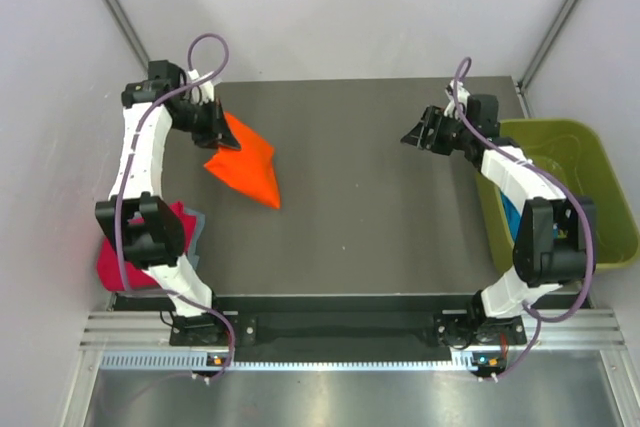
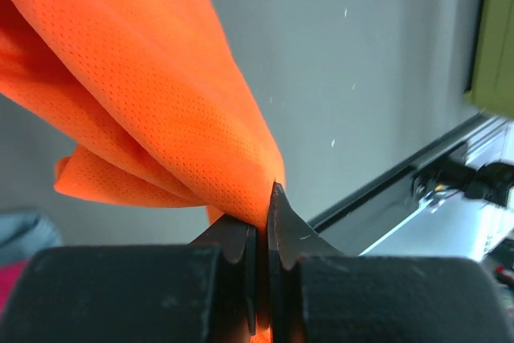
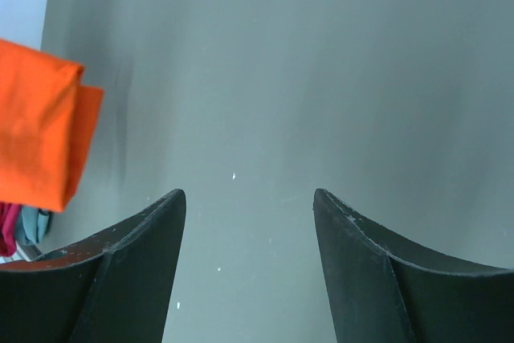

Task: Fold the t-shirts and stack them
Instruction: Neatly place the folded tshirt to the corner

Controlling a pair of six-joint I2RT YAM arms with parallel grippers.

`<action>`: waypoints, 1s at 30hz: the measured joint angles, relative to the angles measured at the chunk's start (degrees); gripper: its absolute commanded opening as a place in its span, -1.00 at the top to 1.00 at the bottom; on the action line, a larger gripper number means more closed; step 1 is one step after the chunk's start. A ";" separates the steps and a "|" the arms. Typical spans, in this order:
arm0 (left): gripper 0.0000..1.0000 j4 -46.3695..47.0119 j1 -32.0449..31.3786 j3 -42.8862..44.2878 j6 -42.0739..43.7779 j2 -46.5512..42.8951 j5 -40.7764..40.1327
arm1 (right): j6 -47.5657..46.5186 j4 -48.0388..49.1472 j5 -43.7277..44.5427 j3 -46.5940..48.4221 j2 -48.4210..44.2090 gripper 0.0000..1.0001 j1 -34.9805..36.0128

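The bright orange t-shirt point(image 1: 250, 164) hangs folded from my left gripper point(image 1: 222, 135) at the table's far left, its lower tip above the table. In the left wrist view my left gripper point(image 2: 263, 208) is shut on an edge of the orange cloth point(image 2: 144, 86). A magenta-pink t-shirt point(image 1: 118, 265) lies on a grey-blue one point(image 1: 198, 225) at the near left, under the left arm. My right gripper point(image 1: 414, 133) is open and empty above the far right of the table. In the right wrist view my right gripper point(image 3: 249, 198) faces bare table, with the orange shirt point(image 3: 40, 126) at the left.
An olive-green plastic bin point(image 1: 585, 162) stands off the table's right edge beside the right arm. The dark grey table point(image 1: 360, 217) runs between the two arms. White walls close the back and sides.
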 measured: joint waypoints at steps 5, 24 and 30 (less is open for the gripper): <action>1.00 -5.53 1.55 0.31 5.70 -6.40 -2.82 | -0.11 -0.17 0.00 -3.08 -4.72 -0.31 -1.55; 1.00 -8.46 9.92 -11.34 28.94 -29.16 -23.17 | 1.20 0.59 -1.33 -12.28 -10.80 -0.30 -5.22; 1.00 -8.83 10.14 -14.45 32.44 -34.03 -25.62 | 1.68 0.66 -1.90 -12.22 -10.60 -0.31 -5.22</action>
